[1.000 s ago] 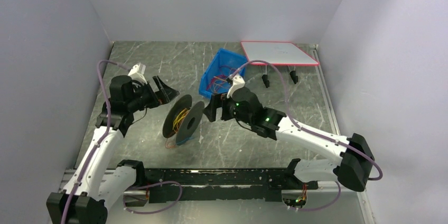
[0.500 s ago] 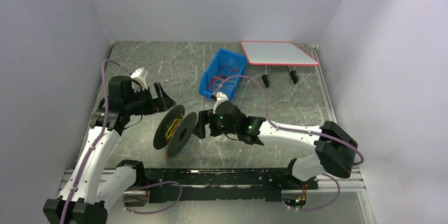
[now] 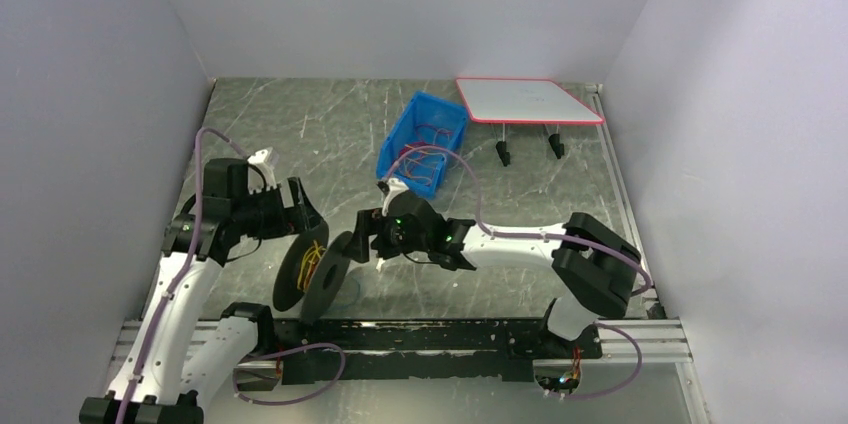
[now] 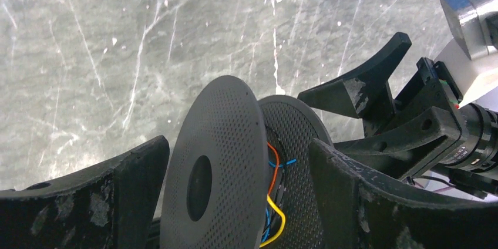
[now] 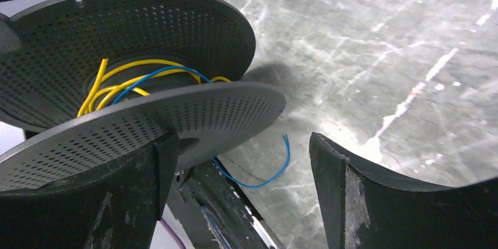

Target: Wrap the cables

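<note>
Cables (image 5: 117,90) partly wound on spool (image 3: 297,274); blue tail loose at right pincer (image 5: 244,140), agape; left pincer (image 4: 238,146) straddles spool, unclamped.

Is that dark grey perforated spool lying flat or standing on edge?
On edge, leaning: the spool has both discs facing sideways, yellow and orange cables showing between them.

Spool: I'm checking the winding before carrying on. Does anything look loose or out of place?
Yes: a blue wire end trails out from between the spool's discs over the table, not wound in.
</note>
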`<act>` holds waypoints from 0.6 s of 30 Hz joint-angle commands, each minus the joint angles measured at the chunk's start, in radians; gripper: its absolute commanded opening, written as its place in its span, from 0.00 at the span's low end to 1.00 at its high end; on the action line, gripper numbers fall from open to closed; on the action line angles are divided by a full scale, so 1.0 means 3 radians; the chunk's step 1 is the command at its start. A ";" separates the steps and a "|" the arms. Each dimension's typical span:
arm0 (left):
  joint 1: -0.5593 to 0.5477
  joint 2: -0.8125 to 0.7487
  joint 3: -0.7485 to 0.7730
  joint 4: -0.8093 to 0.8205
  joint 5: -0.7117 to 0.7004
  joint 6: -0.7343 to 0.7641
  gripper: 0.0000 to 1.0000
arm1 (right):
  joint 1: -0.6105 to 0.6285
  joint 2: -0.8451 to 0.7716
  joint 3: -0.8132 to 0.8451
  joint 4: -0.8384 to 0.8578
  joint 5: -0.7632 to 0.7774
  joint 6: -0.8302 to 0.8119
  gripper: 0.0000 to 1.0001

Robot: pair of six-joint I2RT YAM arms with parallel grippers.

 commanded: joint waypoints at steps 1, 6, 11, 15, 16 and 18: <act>0.0024 -0.0126 0.0049 -0.0354 -0.0106 0.0007 0.92 | 0.0099 0.0120 0.0161 0.0183 -0.0141 0.0062 0.85; 0.0024 -0.0231 0.0113 -0.0616 -0.0071 -0.0163 0.88 | 0.0126 0.0219 0.0230 0.0219 -0.0155 0.0067 0.85; 0.0024 -0.0318 0.0239 -0.0996 -0.0237 -0.0212 0.87 | 0.0126 0.0282 0.0294 0.0209 -0.0127 0.0034 0.85; 0.0024 -0.0379 0.0305 -0.1262 -0.0463 -0.0281 0.82 | 0.0124 0.0266 0.0279 0.0224 -0.0082 0.0022 0.85; 0.0024 -0.0397 0.0311 -0.1296 -0.0498 -0.0309 0.80 | 0.0123 0.0261 0.0267 0.0238 -0.0077 0.0027 0.85; 0.0024 -0.0408 0.0322 -0.1368 -0.0570 -0.0344 0.76 | 0.0124 0.0251 0.0251 0.0265 -0.0085 0.0041 0.85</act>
